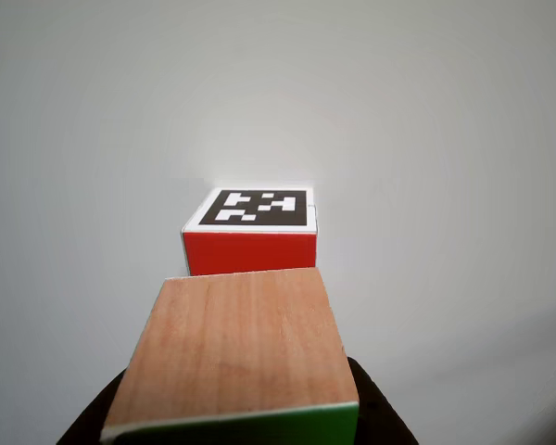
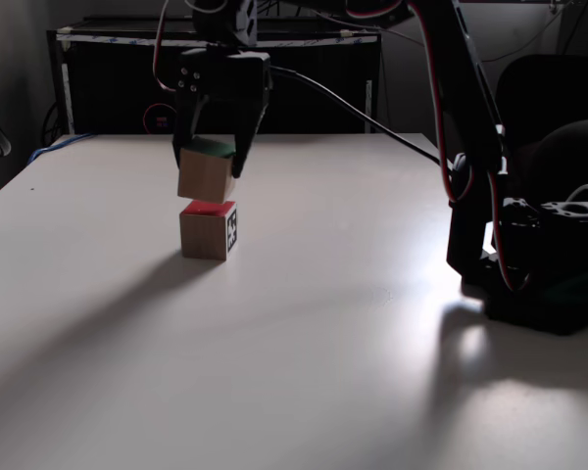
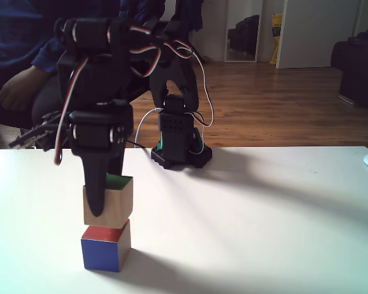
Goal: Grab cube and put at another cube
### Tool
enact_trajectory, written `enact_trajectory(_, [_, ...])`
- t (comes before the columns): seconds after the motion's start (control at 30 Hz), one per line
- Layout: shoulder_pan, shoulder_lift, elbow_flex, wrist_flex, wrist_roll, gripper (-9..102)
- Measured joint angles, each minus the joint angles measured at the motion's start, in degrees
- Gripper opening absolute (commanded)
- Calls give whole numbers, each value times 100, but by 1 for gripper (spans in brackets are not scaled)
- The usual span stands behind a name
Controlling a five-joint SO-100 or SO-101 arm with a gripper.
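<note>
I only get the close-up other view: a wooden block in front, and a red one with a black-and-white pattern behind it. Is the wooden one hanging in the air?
Observer: Yes. In a fixed view the gripper holds the wooden cube by its sides, right above the red cube.
Operator: Is it level?
Observer: No, it hangs tilted.
Operator: Is the red one red all over?
Observer: No. A fixed view shows a blue face on it.

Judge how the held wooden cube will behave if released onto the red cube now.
Wooden cube looks rigid with flat faces, so it shouldn't roll. It hangs tilted in the gripper just above the red cube, so it might land on an edge and rock or slide off. Probably light.
</note>
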Motion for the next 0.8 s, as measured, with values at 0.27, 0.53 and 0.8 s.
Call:
enact_trajectory(0.27, [0, -70, 0, -18, 26, 17])
enact_trajectory(0.53, [9, -88, -53, 0, 26, 18])
enact_trajectory(0.8, [105, -97, -53, 18, 26, 18])
